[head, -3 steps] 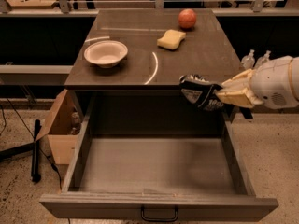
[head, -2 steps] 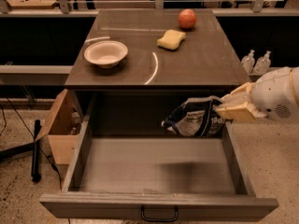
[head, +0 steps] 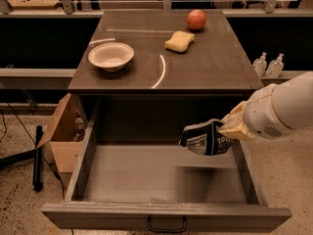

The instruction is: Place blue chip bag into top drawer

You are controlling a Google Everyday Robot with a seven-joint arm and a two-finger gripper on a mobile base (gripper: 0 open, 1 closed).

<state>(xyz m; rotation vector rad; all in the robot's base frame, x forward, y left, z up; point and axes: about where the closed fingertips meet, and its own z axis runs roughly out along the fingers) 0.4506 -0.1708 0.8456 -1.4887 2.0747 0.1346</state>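
The blue chip bag (head: 206,138), crinkled dark navy foil with white lettering, hangs above the right half of the open top drawer (head: 166,214). My gripper (head: 229,129) comes in from the right on a white arm and is opening at the bag's right end. The bag is in the air, over the drawer's inside, near its right wall. The drawer is pulled fully out, wide and shallow, with a small dark handle (head: 167,224) centred on its front panel. The drawer's floor shows nothing lying in it.
On the table top (head: 205,72) stand a white bowl (head: 111,56), a yellow sponge (head: 179,41) and a red apple (head: 196,19). A cardboard box (head: 61,133) sits on the floor left of the drawer. Two clear bottles (head: 268,65) stand at the right.
My gripper has carried the chip bag down from the table's front edge to over the drawer's right side. The bag now hangs lower, inside the drawer's outline.
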